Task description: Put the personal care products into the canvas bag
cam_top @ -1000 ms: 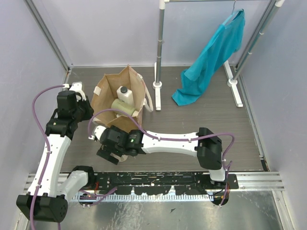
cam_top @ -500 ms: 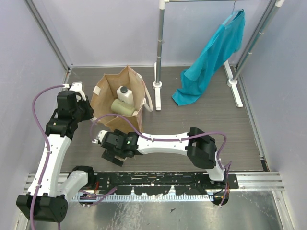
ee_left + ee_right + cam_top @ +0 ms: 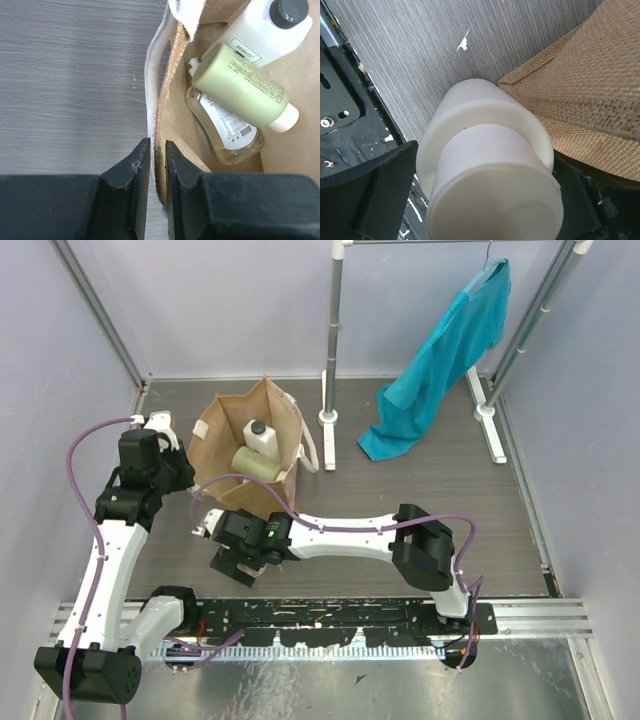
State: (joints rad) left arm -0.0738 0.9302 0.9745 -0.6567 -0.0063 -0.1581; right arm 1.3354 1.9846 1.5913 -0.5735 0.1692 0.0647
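The canvas bag (image 3: 222, 430) stands upright on the table (image 3: 430, 500). It is tan-brown woven fabric with whitish strap handles (image 3: 155, 55), and its mouth is open. Three bottles lie inside. The white rectangular bottle (image 3: 260, 35) with a dark cap sits toward the far side. The olive-green round bottle (image 3: 240, 85) lies on its side across the amber clear bottle (image 3: 225, 127). The cream round bottle (image 3: 490, 165) is outside the bag, just beside its near corner.
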